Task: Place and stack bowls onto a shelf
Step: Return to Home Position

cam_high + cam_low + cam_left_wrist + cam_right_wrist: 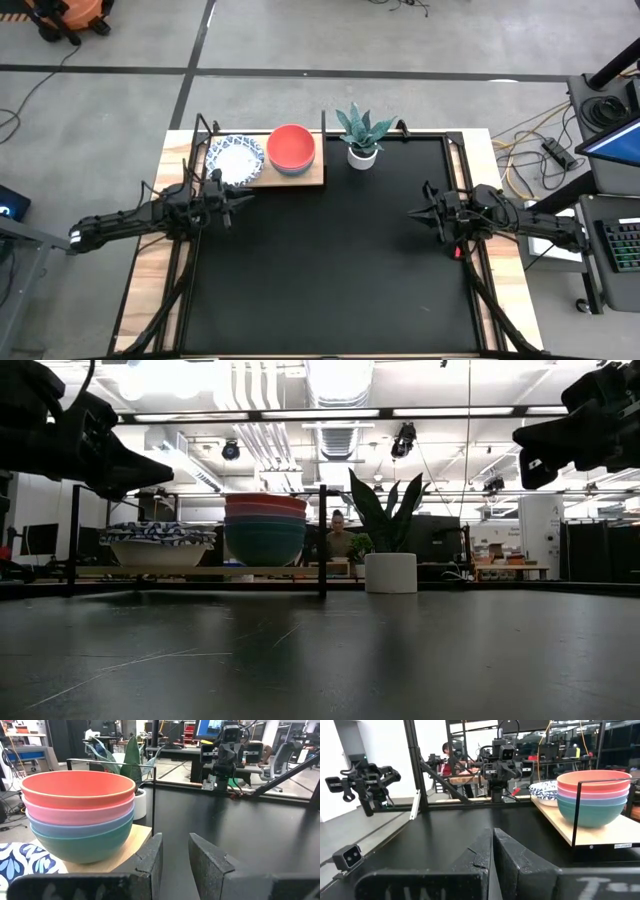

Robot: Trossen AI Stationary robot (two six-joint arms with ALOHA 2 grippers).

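Left claw (243, 198) hangs over the matte black bench (330, 270), flat fingers slightly parted, holding nothing. On the light-wood shelf (310, 180) I see patterned-rim bowls (235, 158) nested beside the smooth plain stack (291, 148), red uppermost. Right claw (415, 212) is pinched closed, empty.

- Plant (362, 138) in a white pot, upright, well beyond both sets of fingertips and nearer the right fingers (520, 861) than the left fingers (150, 860).
- Black table (330, 275) — below the fingers, apart from them.
- Person (337, 526) — far beyond, in the room.
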